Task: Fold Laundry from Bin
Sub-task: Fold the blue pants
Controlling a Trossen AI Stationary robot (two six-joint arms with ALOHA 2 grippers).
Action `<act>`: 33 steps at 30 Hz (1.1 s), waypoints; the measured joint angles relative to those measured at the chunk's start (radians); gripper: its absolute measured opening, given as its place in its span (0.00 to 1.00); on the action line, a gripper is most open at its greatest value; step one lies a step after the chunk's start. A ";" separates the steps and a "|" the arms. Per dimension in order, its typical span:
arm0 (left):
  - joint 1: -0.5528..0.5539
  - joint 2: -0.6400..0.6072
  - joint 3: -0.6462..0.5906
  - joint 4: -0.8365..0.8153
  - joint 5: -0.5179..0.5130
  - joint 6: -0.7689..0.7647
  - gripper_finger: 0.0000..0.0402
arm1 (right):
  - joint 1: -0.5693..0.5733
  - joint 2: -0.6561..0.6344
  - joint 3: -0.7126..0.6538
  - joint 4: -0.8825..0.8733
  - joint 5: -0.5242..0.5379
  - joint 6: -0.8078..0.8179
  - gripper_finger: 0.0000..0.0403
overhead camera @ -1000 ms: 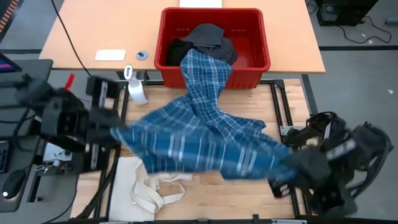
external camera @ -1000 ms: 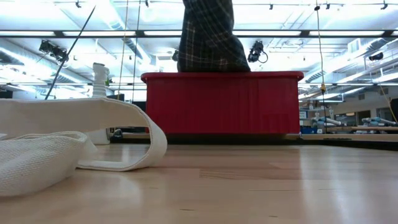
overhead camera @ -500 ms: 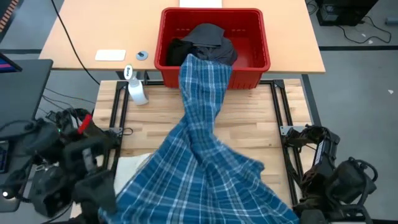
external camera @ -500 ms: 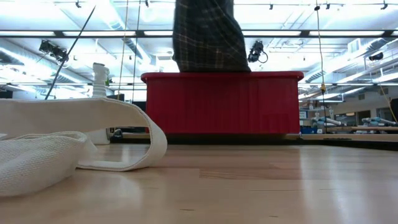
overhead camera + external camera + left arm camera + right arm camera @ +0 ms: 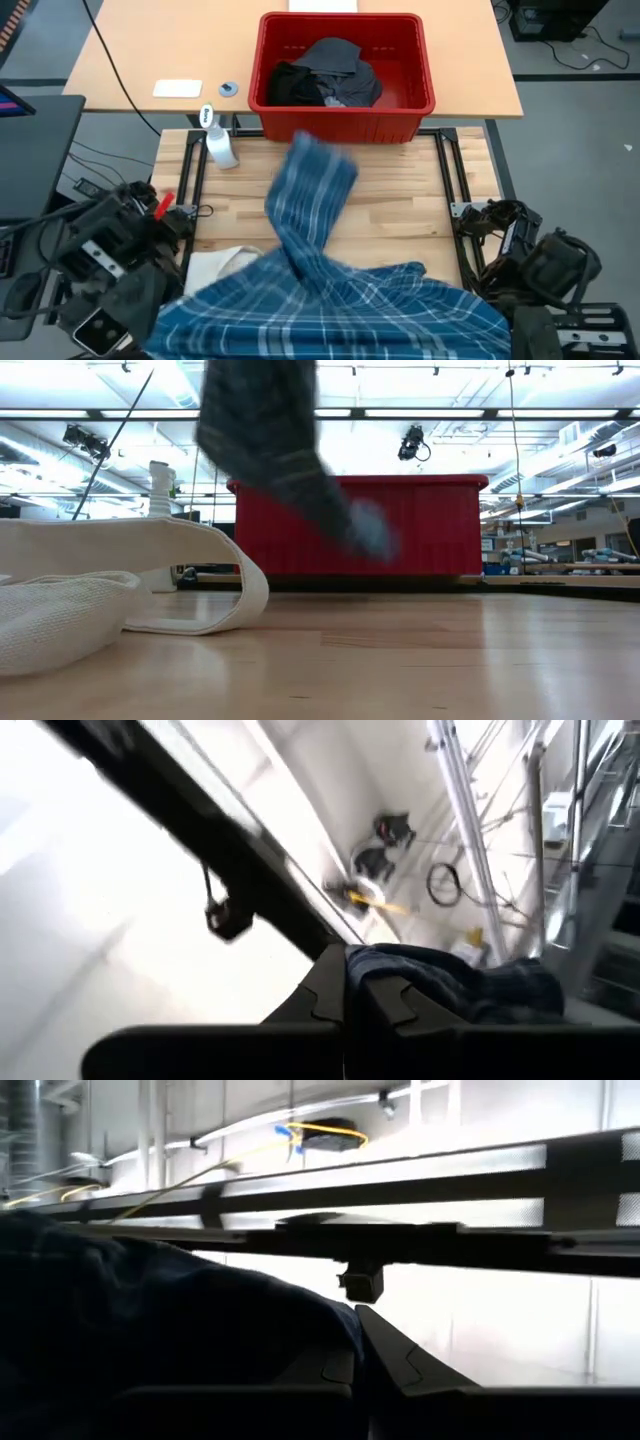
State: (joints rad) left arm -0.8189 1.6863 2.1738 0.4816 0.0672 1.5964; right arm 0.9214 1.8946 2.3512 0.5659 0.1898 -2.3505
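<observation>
The blue plaid shirt [image 5: 340, 300] is stretched between my two grippers along the table's near edge. Its far tail [image 5: 310, 175] is in the air in front of the red bin [image 5: 342, 112], and shows blurred in the low view [image 5: 285, 455]. My left gripper [image 5: 160, 318] at the near left and my right gripper [image 5: 508, 322] at the near right are both shut on the shirt and tipped upward. A black piece [image 5: 295, 85] and a dark grey piece [image 5: 340, 55] lie in the bin. My left gripper pinches a bunched edge of the plaid shirt [image 5: 420, 975] between its two shut fingers [image 5: 330, 995]. The cloth spills out beside the fingers. The shirt hangs off the hold, lifted above the table. My right gripper pinches bunched plaid cloth [image 5: 290, 1320] between its shut fingers [image 5: 395, 1355]. The cloth bulges out to one side of the fingers. One layer or several, I cannot tell. The shirt is lifted above the table.
A cream tote bag [image 5: 215, 265] lies at the near left, partly under the shirt; its handle loop shows in the low view [image 5: 200, 580]. A white spray bottle [image 5: 218, 145] stands left of the bin. Small white items [image 5: 178, 89] lie on the far table.
Both grippers have gone toward the table's near edge and apart, drawing the plaid shirt with them. The shirt's tail has come out of the bin and now swings in the air over the table. The shirt has spread out wide between the two grippers.
</observation>
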 joint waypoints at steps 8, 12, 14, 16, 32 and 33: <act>0.073 0.000 0.074 0.025 -0.195 0.114 0.02 | -0.048 -0.031 0.004 0.176 0.173 -0.198 0.02; 0.124 -0.002 0.175 0.012 -0.430 -0.072 0.02 | -0.087 -0.038 0.004 0.307 0.309 -0.276 0.02; 0.169 -0.032 0.170 0.005 -0.532 -0.158 0.02 | -0.107 -0.058 0.004 0.353 0.388 -0.282 0.02; 0.220 -0.064 0.156 -0.053 -0.598 -0.251 0.02 | -0.132 -0.081 0.004 0.376 0.458 -0.266 0.02; 0.485 -0.180 0.185 -0.598 -0.654 -0.823 0.02 | -0.495 -0.180 -0.002 0.190 0.884 0.423 0.02; 0.477 -0.184 0.185 -0.622 -0.612 -0.831 0.02 | -0.513 -0.181 -0.002 0.134 0.871 0.493 0.02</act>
State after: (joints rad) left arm -0.3422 1.5022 2.3592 -0.1407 -0.5444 0.7656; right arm 0.4084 1.7137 2.3493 0.7003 1.0605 -1.8570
